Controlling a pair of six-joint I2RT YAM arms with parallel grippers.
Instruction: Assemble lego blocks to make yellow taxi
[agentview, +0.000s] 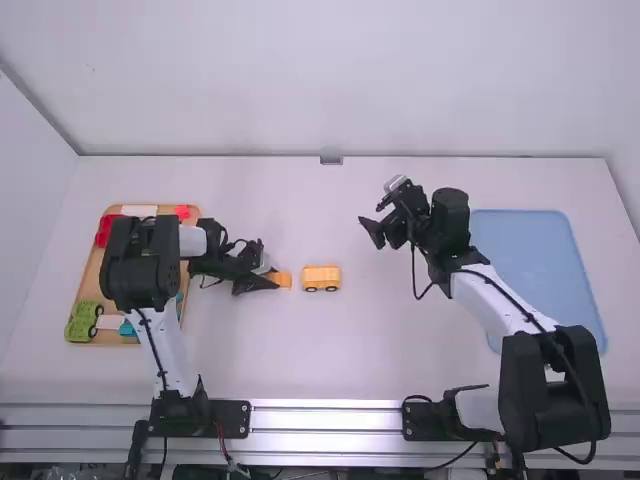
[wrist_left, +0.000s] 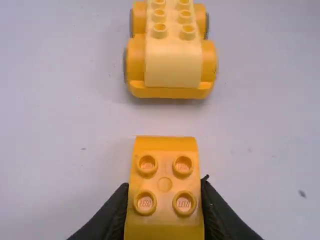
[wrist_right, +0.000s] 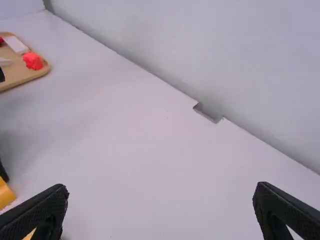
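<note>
Your left gripper (wrist_left: 164, 206) pinches the yellow block (wrist_left: 165, 145) near the wheeled base (wrist_left: 173, 62) on the table (agentview: 350, 355), right gripper (wrist_right: 161, 190) wide; likely light, stiff, slick plastic, so hold its flat sides below the studs (wrist_left: 183, 165).

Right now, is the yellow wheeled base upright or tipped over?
Upright: the yellow wheeled base stands on its wheels, and its studs face up.

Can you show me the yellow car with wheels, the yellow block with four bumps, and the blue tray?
Yellow car (wrist_left: 173, 65): left wrist view, on its smooth end.
Yellow block (wrist_left: 165, 185): left wrist view, on top between the bumps.
Blue tray (agentview: 545, 255): high view, on its flat inside.
</note>
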